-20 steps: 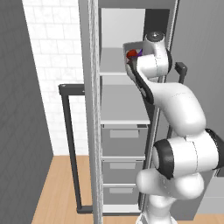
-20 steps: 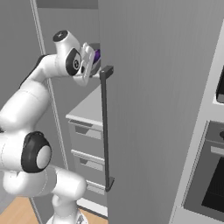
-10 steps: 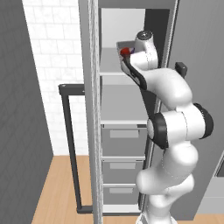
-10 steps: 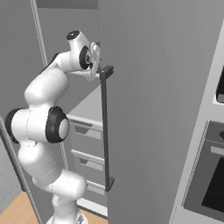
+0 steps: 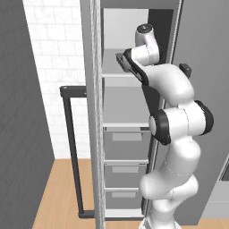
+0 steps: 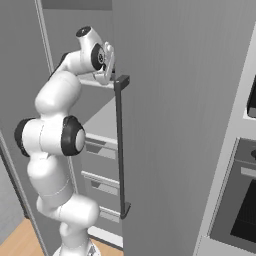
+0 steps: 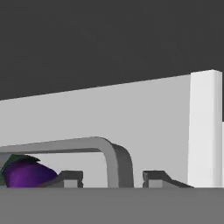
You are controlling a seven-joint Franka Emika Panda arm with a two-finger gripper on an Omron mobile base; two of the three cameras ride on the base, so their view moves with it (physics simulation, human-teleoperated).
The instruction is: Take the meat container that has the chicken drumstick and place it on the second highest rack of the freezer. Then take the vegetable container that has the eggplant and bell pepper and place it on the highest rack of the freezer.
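- Step in hand: 2nd half of the task, vegetable container [image 7: 114, 155] at the highest rack [image 5: 117, 74] of the freezer [image 5: 94, 134].
- Arm reaching into the top of the open cabinet, upper middle of the left base view; hand at upper left of the right base view, just above the dark bar handle [image 6: 119, 145].
- Gripper [image 7: 113, 178] part-way apart: container's grey rim between the 2 fingertips [image 7: 72, 178], a gap on each side, so not clamped on it.
- Eggplant [image 7: 27, 173] inside the container, lower left of the hand view, purple with a green cap.
- Pale freezer rack under the container, dark above.
- Judged: container down on the top rack, set-down about done.
- Next move calls for: wider jaws if needed, then a straight pull back along the approach line, clear of the rim and of the door edge, no nudge to the container.
- Risk: a fingertip catching the rim on the way out and dragging the container off the rack.
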